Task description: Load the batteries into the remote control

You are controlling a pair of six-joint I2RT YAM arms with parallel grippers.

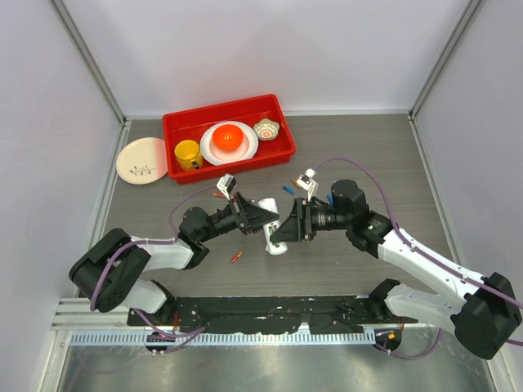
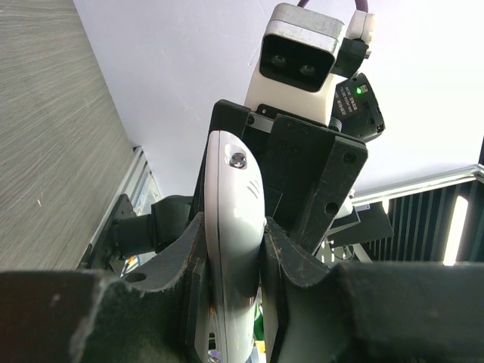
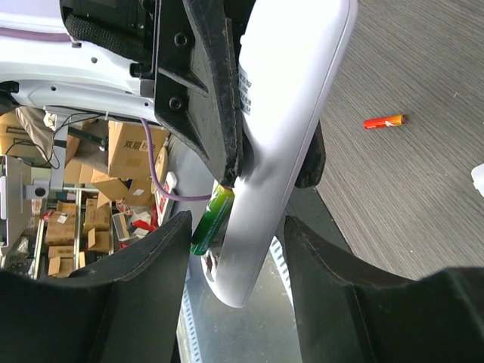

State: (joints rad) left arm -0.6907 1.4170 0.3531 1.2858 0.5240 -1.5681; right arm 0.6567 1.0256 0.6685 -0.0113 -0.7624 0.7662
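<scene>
My left hand [image 2: 234, 253] is clamped on the white remote control [image 2: 236, 189], holding it above the middle of the worktop [image 1: 368, 147]. My right hand [image 3: 234, 234] stands open, one finger on each side of the remote's end. A green battery [image 3: 211, 219] lies against the remote's edge. An orange battery [image 3: 384, 121] rests on the worktop nearby.

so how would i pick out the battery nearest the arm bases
From the red tray, come forward past the white remote. Just beyond it, beside the left arm, lies one orange battery. The other loose batteries all lie on the tray side.
</scene>
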